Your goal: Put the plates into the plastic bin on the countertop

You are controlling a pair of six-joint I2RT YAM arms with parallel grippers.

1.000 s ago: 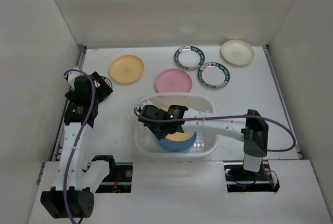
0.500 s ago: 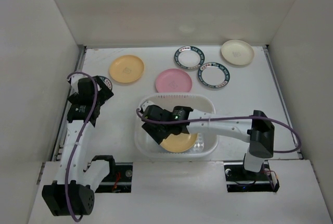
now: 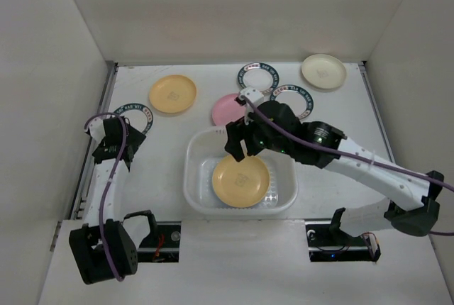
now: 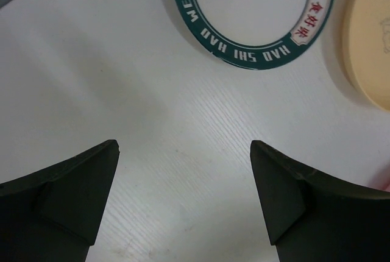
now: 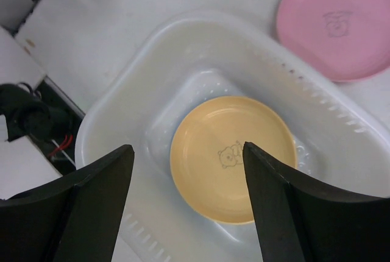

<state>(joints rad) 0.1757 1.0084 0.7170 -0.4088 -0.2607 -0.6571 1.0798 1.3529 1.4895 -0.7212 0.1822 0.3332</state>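
Top external view: the plastic bin sits on the countertop near the arm bases. One yellow plate lies flat on a blue plate inside it. The right gripper hovers over the bin's far rim. Outside the bin lie an orange plate, a pink plate, a cream plate, a rear green-rimmed plate, a middle green-rimmed plate and a left green-rimmed plate. The last is just ahead of the left gripper.

Left wrist view: the fingers are spread wide with nothing between them, over bare countertop. The left green-rimmed plate lies ahead, apart from the fingertips.

Right wrist view: the fingers are wide apart and empty above the yellow plate. The pink plate rests just beyond the bin wall.

Step in hand, as judged: two placements are complete and the next pick-up is due. The next move calls for advancing the left gripper to the nearest rim and closing on its edge. A flat plate gives only a shallow, slip-prone hold.
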